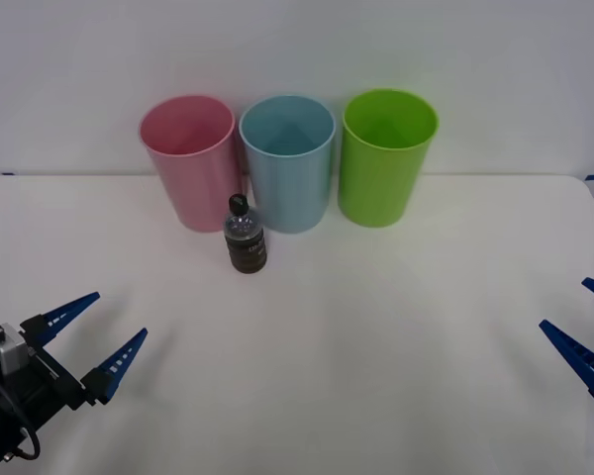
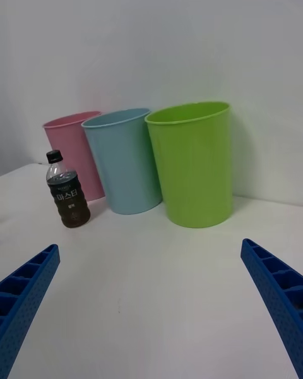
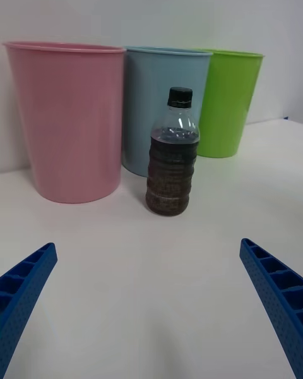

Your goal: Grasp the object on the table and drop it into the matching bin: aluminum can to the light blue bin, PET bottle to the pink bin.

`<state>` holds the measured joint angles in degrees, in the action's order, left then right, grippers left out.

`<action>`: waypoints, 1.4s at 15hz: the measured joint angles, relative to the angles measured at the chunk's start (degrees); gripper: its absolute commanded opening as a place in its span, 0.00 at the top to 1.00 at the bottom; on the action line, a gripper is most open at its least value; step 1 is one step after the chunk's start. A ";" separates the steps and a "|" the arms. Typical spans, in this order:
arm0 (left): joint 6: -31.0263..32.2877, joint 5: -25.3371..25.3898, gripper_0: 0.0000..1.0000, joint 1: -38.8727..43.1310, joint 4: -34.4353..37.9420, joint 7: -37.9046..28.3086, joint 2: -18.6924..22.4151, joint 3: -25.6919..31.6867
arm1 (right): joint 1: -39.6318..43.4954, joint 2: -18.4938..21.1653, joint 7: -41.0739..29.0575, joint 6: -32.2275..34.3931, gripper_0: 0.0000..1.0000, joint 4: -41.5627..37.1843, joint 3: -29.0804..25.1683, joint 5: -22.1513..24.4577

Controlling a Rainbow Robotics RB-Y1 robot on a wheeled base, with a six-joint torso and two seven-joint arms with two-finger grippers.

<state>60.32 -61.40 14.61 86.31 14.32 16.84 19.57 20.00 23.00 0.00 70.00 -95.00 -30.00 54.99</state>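
So the small clear brown-filled PET bottle [image 1: 246,237] is stood right by the pink plastic bin [image 1: 190,160] and pale blue plastic bin [image 1: 288,161]; with the left gripper [image 1: 91,335] spread open lower left, they could easily be knocked.

Lighting was bright, even and diffuse, from overhead. The table [image 1: 376,346] showed soft faint shadows beside the pink bin [image 1: 190,163] and PET bottle [image 1: 246,236]. No harsh glare; small highlights sat on the bottle's clear shoulder. Focus was sharp throughout, no motion blur.
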 measured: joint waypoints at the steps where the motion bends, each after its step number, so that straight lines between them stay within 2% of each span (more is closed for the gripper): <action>1: -0.27 -1.47 0.00 -0.84 0.00 0.04 -1.53 -0.04 | 0.00 0.00 0.00 0.00 0.00 0.00 0.00 0.00; 5: -1.92 -7.46 0.00 -4.18 0.00 -0.20 -6.13 -0.17 | 0.00 0.00 0.00 0.00 0.00 0.00 0.00 0.00; 9: -5.51 -12.52 0.00 -7.35 0.00 -1.17 -8.46 -1.36 | 0.00 0.00 0.00 0.00 0.00 0.00 0.00 0.00; 15: -15.19 -13.30 0.00 -10.76 -0.78 -3.18 -8.76 -8.85 | 0.00 0.00 0.00 0.00 0.00 0.00 0.00 0.00; 21: -16.26 -13.65 0.00 -17.49 -8.04 -3.16 -8.75 -10.22 | 0.00 0.00 0.00 0.00 0.00 0.00 0.00 0.00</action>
<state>44.06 -75.05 -2.88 78.27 11.15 8.09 9.34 20.00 23.00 0.00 70.00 -95.00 -30.00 55.00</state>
